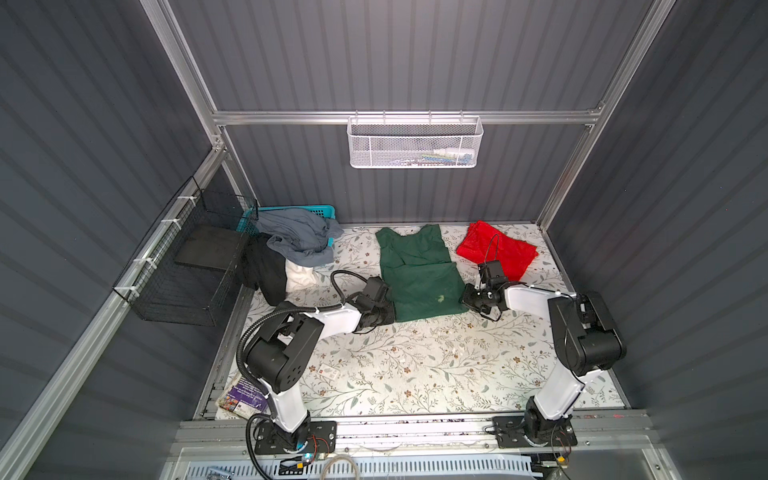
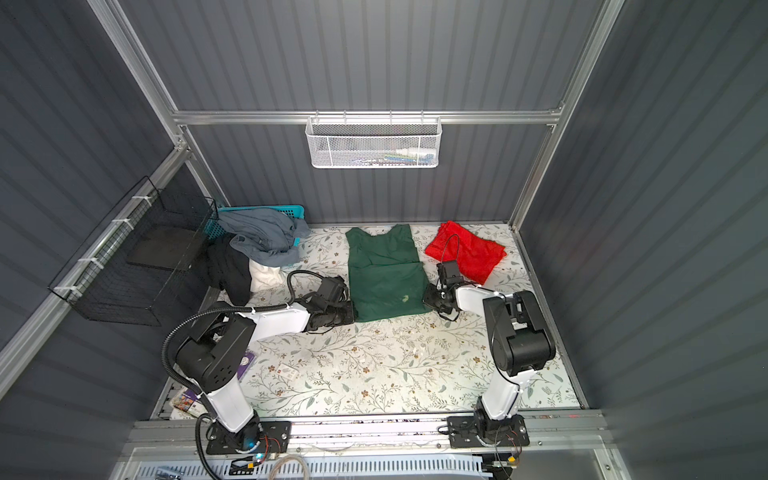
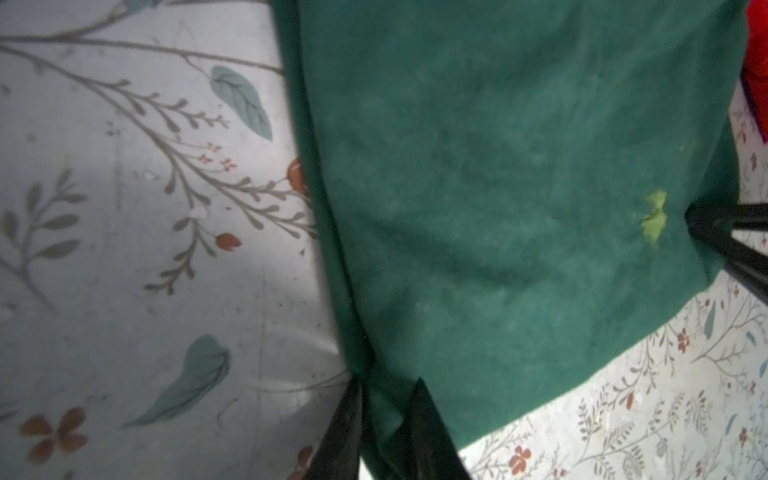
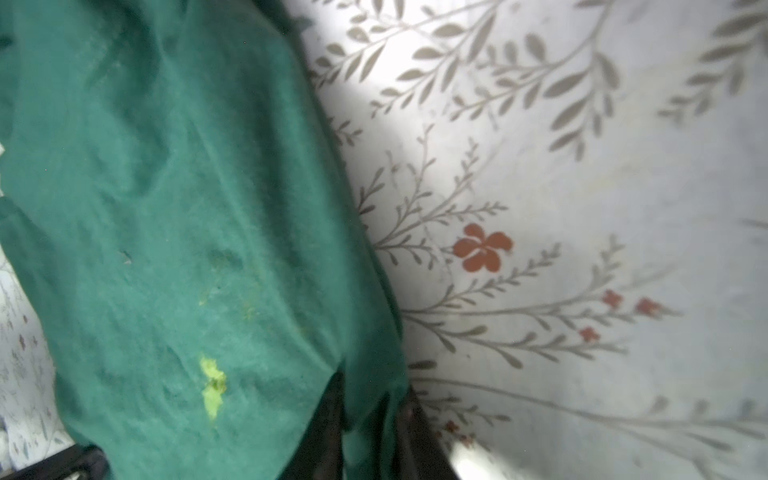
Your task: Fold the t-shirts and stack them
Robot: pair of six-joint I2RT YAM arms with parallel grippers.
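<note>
Green t-shirt (image 1: 419, 282): wrist views show left tool (image 3: 386, 415), right tool (image 4: 370, 419) each pinching edge; top views don't.

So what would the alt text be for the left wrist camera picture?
A dark green t-shirt lies on a floral table cover, one edge pinched between the black fingers of the left hand. A small yellow-green mark shows on the cloth, and the black tip of the right hand touches another corner.

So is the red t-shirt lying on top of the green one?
No, the red t-shirt lies apart from the green t-shirt, with bare patterned table between them.
</note>
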